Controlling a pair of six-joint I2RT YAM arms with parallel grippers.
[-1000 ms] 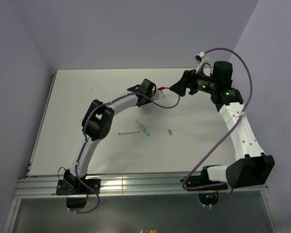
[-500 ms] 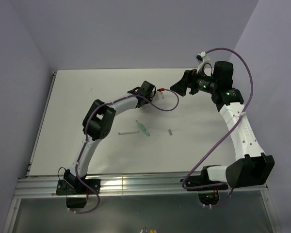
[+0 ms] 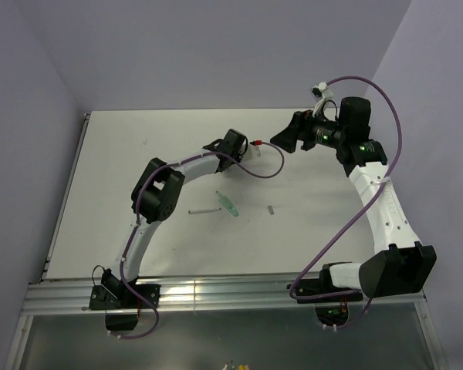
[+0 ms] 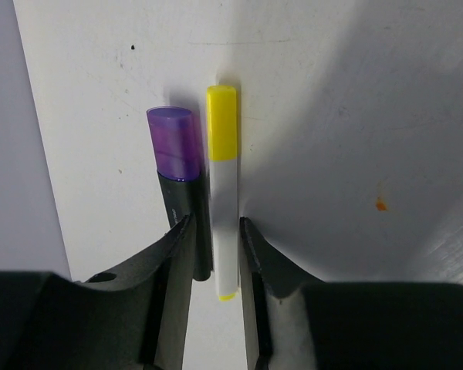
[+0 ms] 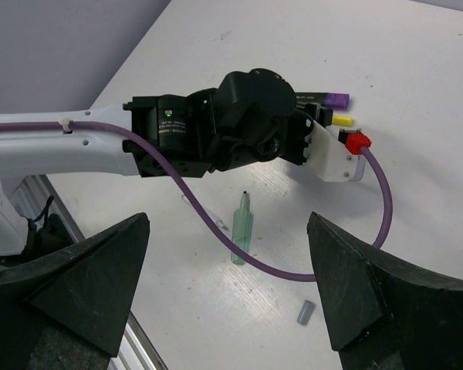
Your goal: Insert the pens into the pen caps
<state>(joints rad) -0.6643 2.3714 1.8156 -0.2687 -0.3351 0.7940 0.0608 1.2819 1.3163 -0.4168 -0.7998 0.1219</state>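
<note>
In the left wrist view two capped pens lie side by side on the white table. The black pen wears the purple cap. The pale pen wears the yellow cap. My left gripper is open, its jaws loosely flanking the pale pen's rear end. The translucent green pen lies uncapped mid-table, with a grey cap to its right and a thin grey-white pen to its left. My right gripper hangs open above the table, holding nothing.
The left arm's purple cable loops over the table across the green pen in the right wrist view. A red connector sits on the left wrist. An orange speck marks the table. The table's far edge meets the wall.
The left gripper's jaws have spread apart from shut. The right gripper held still.
</note>
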